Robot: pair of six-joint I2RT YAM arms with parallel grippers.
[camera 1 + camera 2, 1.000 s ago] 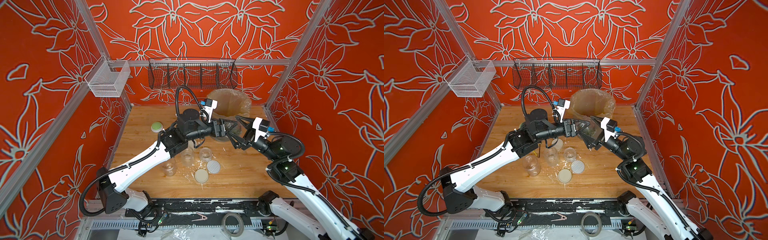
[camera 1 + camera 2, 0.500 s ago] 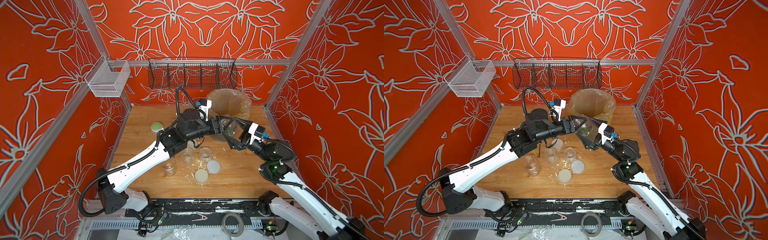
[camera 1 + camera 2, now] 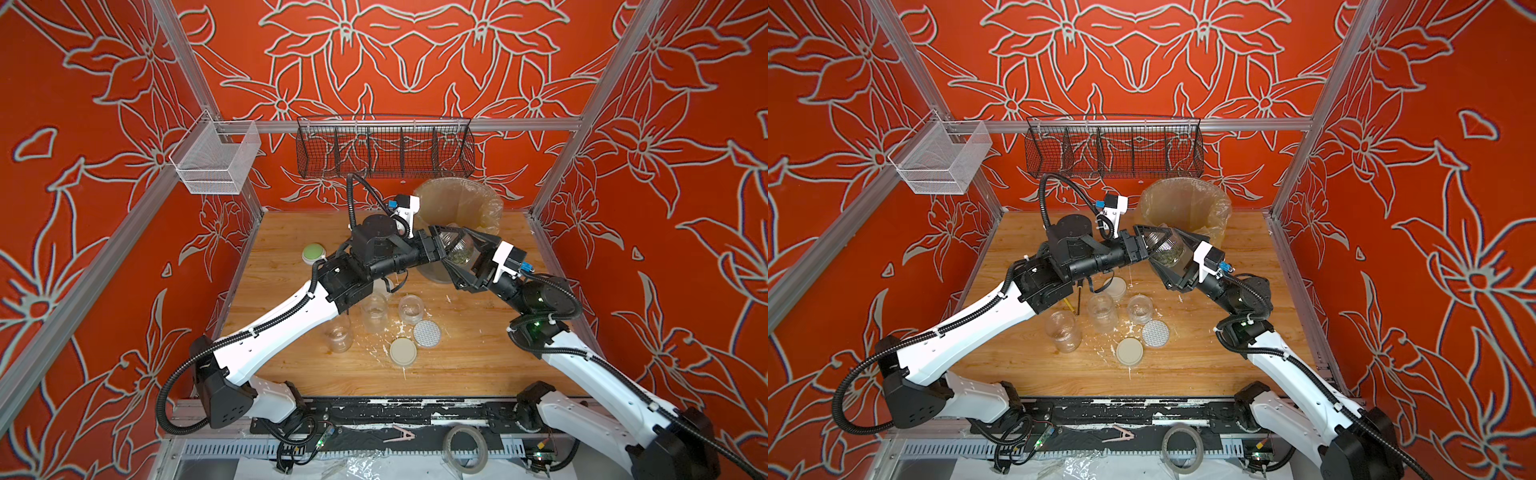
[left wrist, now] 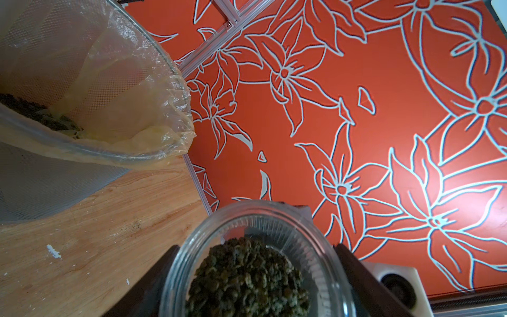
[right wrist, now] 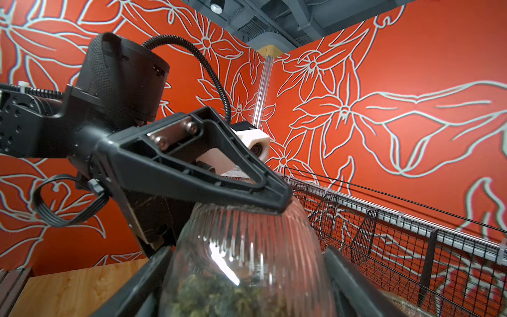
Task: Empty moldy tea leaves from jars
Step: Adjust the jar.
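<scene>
A clear ribbed jar (image 3: 457, 248) (image 3: 1168, 250) holding moldy tea leaves (image 4: 247, 277) (image 5: 216, 297) hangs tilted in the air in front of the bin. My left gripper (image 3: 446, 245) (image 4: 253, 274) is shut on it near its open mouth. My right gripper (image 3: 1163, 246) (image 5: 247, 277) brackets the jar's lower body from the opposite side, its fingers close on both sides; contact is not clear. Three empty jars (image 3: 338, 332) (image 3: 374, 312) (image 3: 411, 307) stand on the table below my left arm.
The grey bin with a yellowish liner (image 3: 478, 195) (image 4: 90, 149) stands at the back with dark leaves inside. Loose lids (image 3: 403, 351) (image 3: 427, 332) (image 3: 1115, 286) and a green-topped lid (image 3: 313, 252) lie on the table. A black wire basket (image 3: 384, 149) hangs behind.
My right gripper has moved in from the right and narrowed its fingers around the jar. My left arm has shifted slightly left, still holding the jar.
</scene>
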